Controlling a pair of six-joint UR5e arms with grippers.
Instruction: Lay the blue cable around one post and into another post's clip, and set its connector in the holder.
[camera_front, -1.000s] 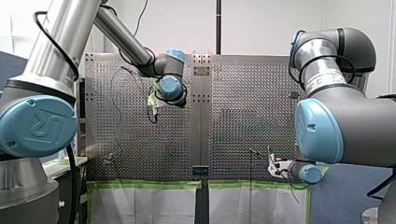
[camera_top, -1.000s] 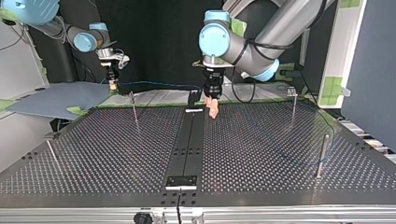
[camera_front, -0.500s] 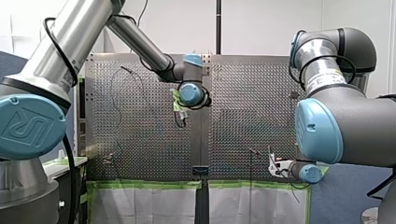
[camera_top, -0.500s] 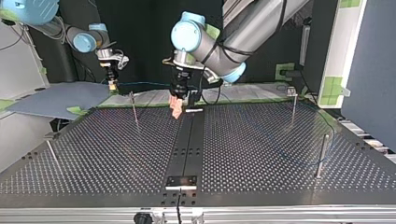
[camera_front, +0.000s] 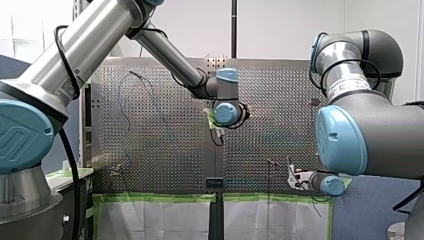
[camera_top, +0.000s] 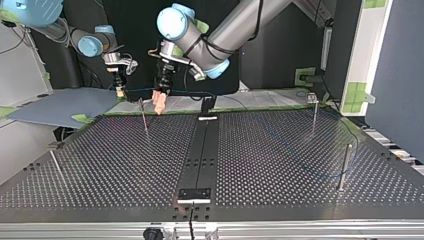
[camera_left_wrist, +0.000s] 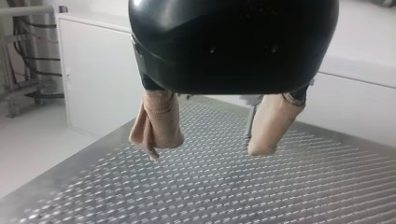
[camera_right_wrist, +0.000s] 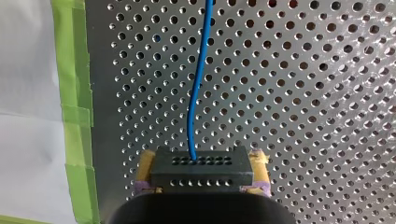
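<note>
My right fingers (camera_right_wrist: 145, 164) clench the connector (camera_right_wrist: 201, 167), the blue cable (camera_right_wrist: 196, 93) running ahead over the surface (camera_right_wrist: 303, 93); my left fingers (camera_left_wrist: 158, 122) hang spread, empty, near a post (camera_top: 144, 119); seemingly a reach for the cable; next, pinch it and lead it round.

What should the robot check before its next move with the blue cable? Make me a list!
1. Right claw gripping the connector: ok.
2. Left claw open and empty: ok.
3. Blue cable leaving the connector without knots: ok.
4. Left claw clear of the nearby post: cannot tell.
5. Cable clipped in: cannot tell.
6. Connector put away: not ok, the right claw holds it.
</note>
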